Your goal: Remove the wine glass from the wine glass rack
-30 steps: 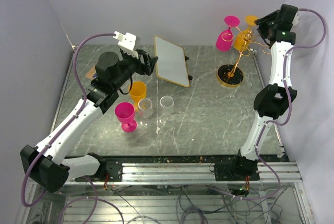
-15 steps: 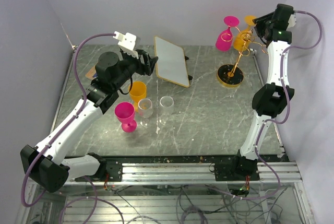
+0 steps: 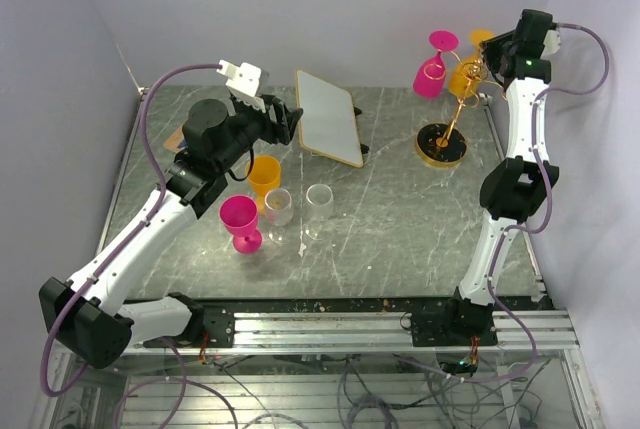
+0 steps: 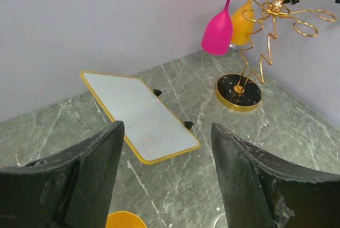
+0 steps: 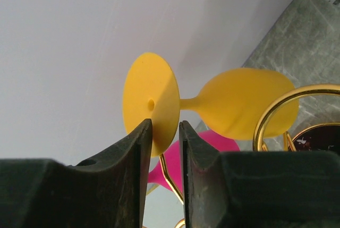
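Tabletop (image 3: pixel 400 219): dark marble, pale walls behind.
Left gripper (image 4: pixel 166 148): jaws wide apart, empty, well apart from rack.
Right gripper (image 5: pixel 164 127): nearer arm; jaws narrow about foot rim, grip cannot be told.
Yellow wine glass (image 5: pixel 244 106): hung inverted on wine glass rack (image 4: pixel 249 95), far right; foot uppermost, bowl below.

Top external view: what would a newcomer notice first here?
The gold wine glass rack at the far right, with a pink glass and a yellow glass hanging upside down from it. The right gripper is up there, its fingers straddling the edge of the yellow glass's foot. Under the left arm sits a cluster of glasses, with a yellow-rimmed white board just beyond.
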Controlling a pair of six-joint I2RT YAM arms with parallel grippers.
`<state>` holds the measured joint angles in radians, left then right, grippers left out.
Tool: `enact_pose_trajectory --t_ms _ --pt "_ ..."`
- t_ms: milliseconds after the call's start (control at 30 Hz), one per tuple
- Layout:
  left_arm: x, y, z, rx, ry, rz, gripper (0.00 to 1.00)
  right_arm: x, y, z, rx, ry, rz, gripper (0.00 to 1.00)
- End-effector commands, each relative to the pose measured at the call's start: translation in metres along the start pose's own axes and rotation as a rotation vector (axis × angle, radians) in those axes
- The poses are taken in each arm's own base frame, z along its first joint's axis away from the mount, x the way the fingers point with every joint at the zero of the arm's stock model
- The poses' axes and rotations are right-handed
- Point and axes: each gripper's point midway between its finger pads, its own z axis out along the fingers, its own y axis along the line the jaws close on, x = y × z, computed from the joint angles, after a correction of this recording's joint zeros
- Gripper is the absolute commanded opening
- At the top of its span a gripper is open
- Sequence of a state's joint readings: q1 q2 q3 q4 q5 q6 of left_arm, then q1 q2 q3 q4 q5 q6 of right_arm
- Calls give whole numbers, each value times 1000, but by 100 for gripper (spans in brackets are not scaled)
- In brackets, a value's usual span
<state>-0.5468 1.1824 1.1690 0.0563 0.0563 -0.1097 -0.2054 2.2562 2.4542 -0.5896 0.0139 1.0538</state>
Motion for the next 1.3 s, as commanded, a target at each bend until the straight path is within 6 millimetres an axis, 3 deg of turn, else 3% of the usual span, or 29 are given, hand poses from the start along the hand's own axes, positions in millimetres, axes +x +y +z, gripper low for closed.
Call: enact_pose_trajectory --t_ms 0,400,933,1267 --pt "-16 -4 0 11 -53 4 77 -11 3 -6 9 -40 -27 25" --pt "-18 -5 -1 16 -57 2 77 -12 13 -14 -30 -24 -2 0" --pt "-17 -6 0 23 -54 -3 76 -25 34 -41 -140 18 92 0" --pt "-13 -7 3 25 -44 -4 76 -21 30 -39 -206 91 164 0"
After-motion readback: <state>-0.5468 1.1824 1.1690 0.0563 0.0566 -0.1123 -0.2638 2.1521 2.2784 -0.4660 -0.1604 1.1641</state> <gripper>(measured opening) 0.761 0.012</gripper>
